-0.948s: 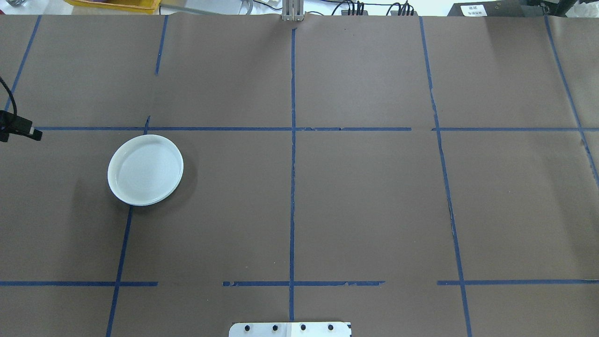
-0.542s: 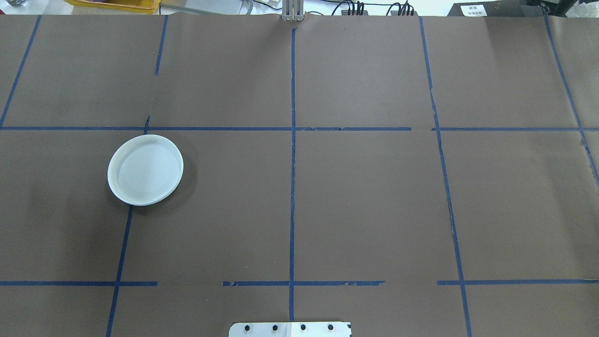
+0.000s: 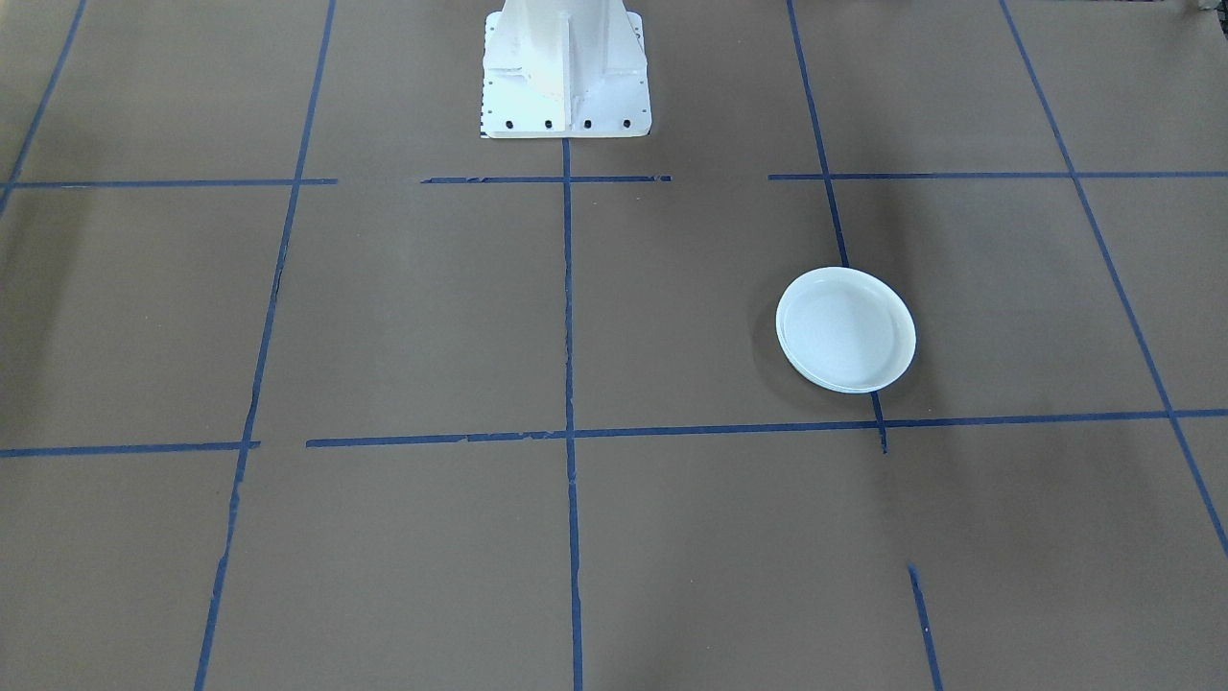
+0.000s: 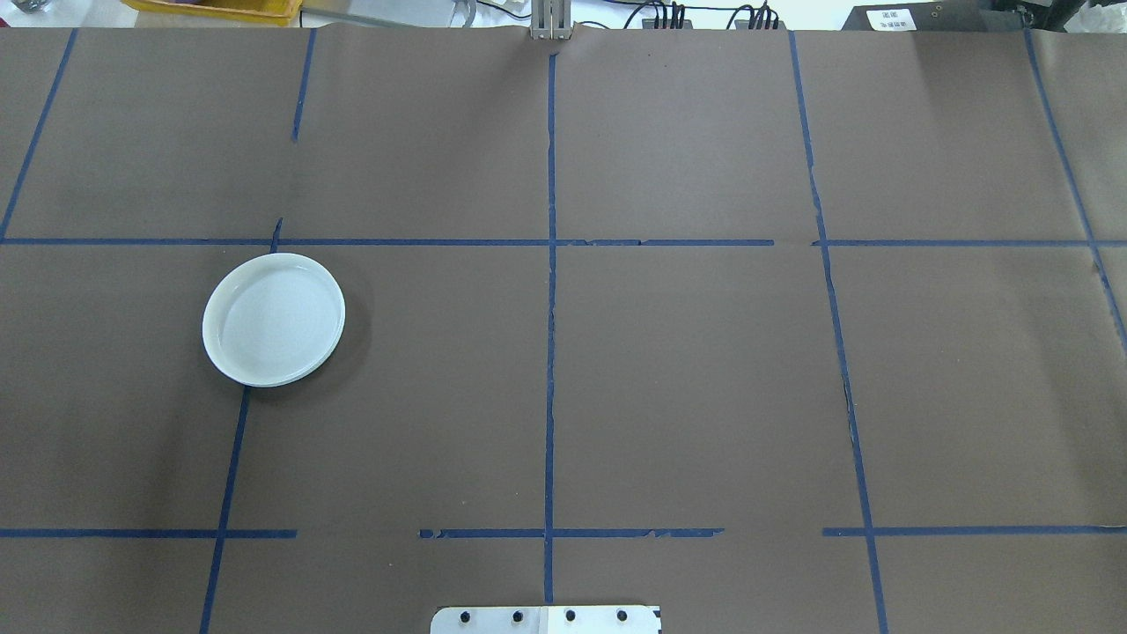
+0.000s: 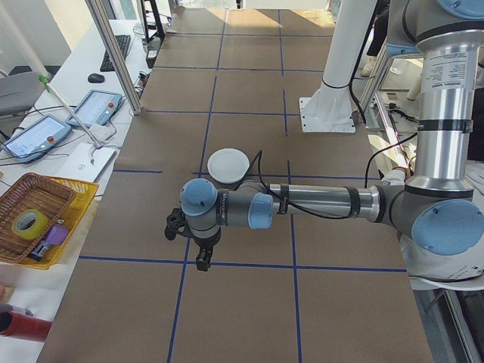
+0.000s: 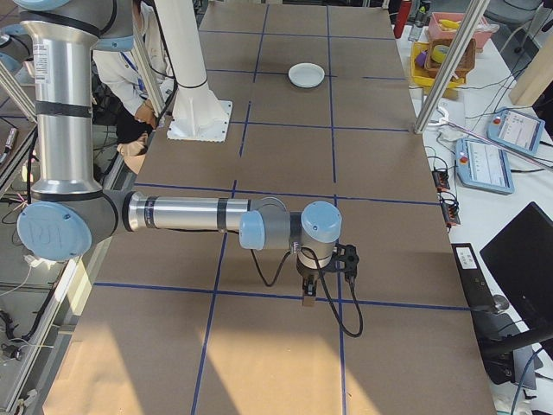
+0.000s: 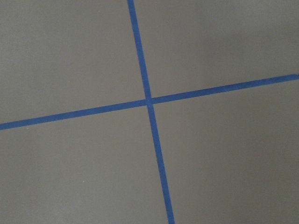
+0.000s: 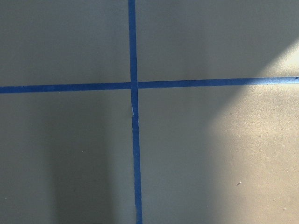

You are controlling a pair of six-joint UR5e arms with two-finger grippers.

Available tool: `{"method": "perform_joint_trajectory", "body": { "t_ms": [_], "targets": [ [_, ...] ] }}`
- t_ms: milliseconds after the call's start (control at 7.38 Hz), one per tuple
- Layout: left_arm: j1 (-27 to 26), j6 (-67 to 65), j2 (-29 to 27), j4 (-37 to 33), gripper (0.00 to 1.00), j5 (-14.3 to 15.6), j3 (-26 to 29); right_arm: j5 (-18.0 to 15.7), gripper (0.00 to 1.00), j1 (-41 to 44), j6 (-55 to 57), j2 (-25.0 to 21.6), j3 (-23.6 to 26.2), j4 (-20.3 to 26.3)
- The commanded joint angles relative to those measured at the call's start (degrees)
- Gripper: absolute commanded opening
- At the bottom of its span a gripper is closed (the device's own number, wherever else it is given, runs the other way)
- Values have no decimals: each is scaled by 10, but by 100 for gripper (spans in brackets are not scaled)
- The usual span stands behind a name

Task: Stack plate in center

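The white plate (image 4: 274, 320) lies flat on the brown paper table cover (image 4: 687, 370), on the robot's left side of the table, and looks like a stack, with a second rim showing just under its top edge. It sits on a blue tape line (image 4: 227, 493) and just short of the crossing tape line on its far side. Nothing touches it. The left gripper (image 5: 201, 254) hangs over a tape crossing near the table's left end, well apart from the plate; the right gripper (image 6: 308, 288) hangs over a crossing toward the opposite end. Both show only in the side views, and neither holds anything. The white robot base (image 3: 564, 69) stands at the table's middle edge.
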Motion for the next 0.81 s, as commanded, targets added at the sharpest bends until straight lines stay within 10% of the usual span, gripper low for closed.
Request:
{"method": "perform_joint_trajectory", "body": {
  "t_ms": [0, 677],
  "targets": [
    [-3, -7, 16, 0, 100, 3, -2, 0, 100, 0, 0, 0, 0, 0],
    [-4, -7, 19, 0, 100, 4, -16, 0, 100, 0, 1, 0, 0, 0]
  ]
}}
